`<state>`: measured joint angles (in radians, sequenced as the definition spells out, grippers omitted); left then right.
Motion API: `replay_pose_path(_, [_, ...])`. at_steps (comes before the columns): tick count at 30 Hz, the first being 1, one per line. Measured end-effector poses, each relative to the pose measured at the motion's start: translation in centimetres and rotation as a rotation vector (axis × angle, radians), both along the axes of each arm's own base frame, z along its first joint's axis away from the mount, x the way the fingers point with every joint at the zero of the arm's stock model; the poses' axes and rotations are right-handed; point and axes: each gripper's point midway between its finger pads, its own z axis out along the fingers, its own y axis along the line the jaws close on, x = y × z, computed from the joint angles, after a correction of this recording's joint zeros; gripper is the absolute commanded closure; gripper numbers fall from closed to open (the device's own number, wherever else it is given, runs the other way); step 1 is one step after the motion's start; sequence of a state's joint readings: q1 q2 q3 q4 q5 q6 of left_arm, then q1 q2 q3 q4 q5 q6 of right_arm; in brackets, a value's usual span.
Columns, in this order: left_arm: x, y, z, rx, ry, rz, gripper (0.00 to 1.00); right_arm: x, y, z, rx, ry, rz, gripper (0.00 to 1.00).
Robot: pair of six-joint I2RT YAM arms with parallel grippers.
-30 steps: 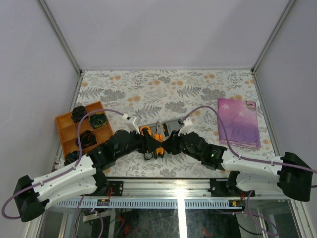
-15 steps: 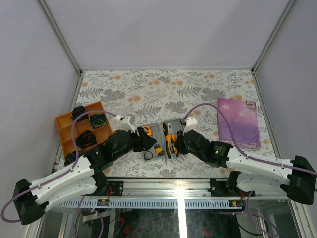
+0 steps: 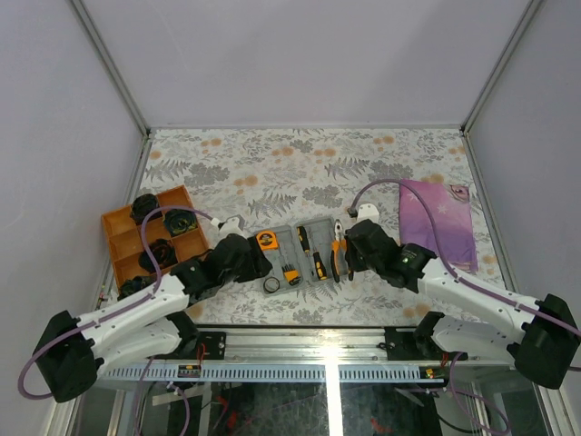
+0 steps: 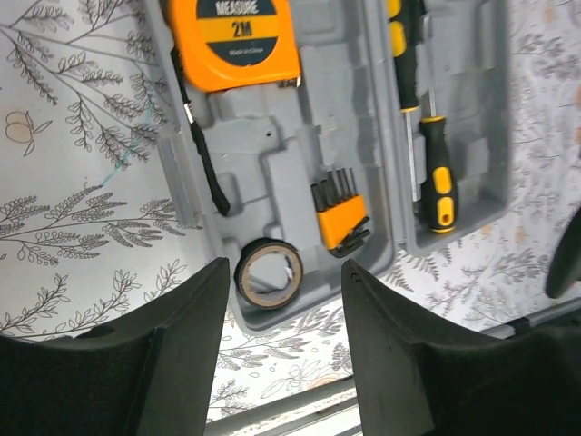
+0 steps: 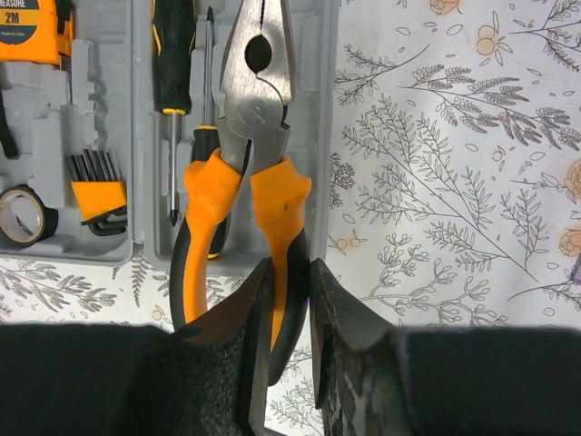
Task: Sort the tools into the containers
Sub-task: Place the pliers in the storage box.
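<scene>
Far left on the floral-patterned table (image 3: 300, 163) sits an orange plastic divided tray (image 3: 121, 241). Next, the left gripper (image 4: 281, 282) hovers with jaws apart and empty above a small black tape ring (image 4: 270, 272). The ring lies in the left half of an open flat grey plastic tool case (image 4: 290, 154), with an orange tape measure (image 4: 234, 41) and a black-and-orange bit set (image 4: 338, 213). The case's right half holds two black-and-yellow-handled screwdrivers (image 5: 172, 64), with orange-and-black-handled pliers (image 5: 254, 118) held above its right edge. The right gripper (image 5: 290, 300) pinches one pliers handle. A purple star-patterned cloth (image 3: 438, 222) lies far right.
</scene>
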<state>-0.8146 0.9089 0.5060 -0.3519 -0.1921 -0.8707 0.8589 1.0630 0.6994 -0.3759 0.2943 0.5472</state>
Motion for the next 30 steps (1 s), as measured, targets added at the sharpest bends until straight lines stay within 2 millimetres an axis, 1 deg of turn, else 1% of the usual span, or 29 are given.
replay_pose_path(6, [-0.1, 0.7, -2.8, 0.083, 0.079, 0.013, 0.54, -0.2, 0.0, 0.0, -0.002, 0.007, 0.021, 1.00])
replay_pose_path(12, [-0.3, 1.1, -4.6, 0.138, 0.129, 0.017, 0.57, -0.4, 0.1, 0.1, 0.011, 0.006, 0.029, 1.00])
replay_pose_path(21, [-0.1, 1.9, -5.9, 0.184, 0.161, 0.030, 0.70, -0.7, 0.2, -0.2, 0.010, 0.021, 0.048, 1.00])
replay_pose_path(30, [0.9, 2.7, -6.4, 0.195, 0.166, 0.051, 0.83, -0.6, 0.0, -0.8, -0.016, 0.033, 0.054, 1.00])
